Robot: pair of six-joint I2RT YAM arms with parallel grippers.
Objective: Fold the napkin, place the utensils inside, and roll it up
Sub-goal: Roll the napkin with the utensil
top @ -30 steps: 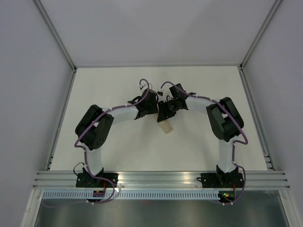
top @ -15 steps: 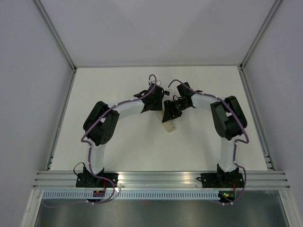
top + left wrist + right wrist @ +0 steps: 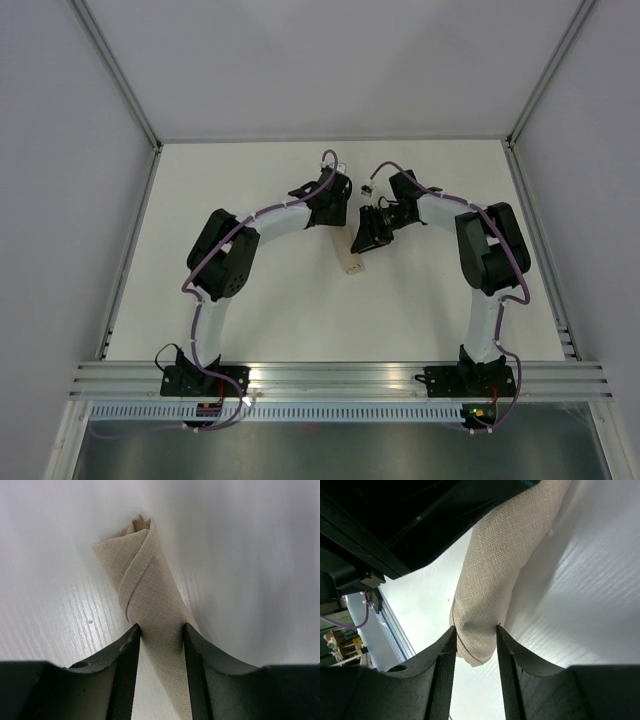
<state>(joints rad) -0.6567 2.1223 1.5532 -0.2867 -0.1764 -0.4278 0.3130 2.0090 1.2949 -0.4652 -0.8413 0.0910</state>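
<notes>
1. White table (image 3: 250,330) inside grey walls. The napkin (image 3: 145,580) is already a tight tan roll, mid-table and a bit toward the far side, between the two wrists.
2. Risk: the roll unwinds. The outer flap runs diagonally across it in the left wrist view and only the pinches seem to hold it down, so opening either set of jaws carelessly could let it spring loose.
3. Risk: the fork slides out. No fork shows in any view, so it is likely inside the roll. The roll's ends look open, so tilting it could let the fork slip out.
4. Risk: the arms bump. The black body of the other arm fills the top of the right wrist view, just above the roll, so there is little room to move.
5. Left gripper (image 3: 160,635): narrow, fingers pressed on both sides of the roll, holding it.
6. Right gripper (image 3: 476,635): narrow, clamped on the roll close to one end.
7. Left arm (image 3: 270,220) reaches far and right; right arm (image 3: 440,205) reaches far and left. Their wrists nearly meet over the napkin.
8. Cannot tell whether the roll is lifted or lying on the table.
</notes>
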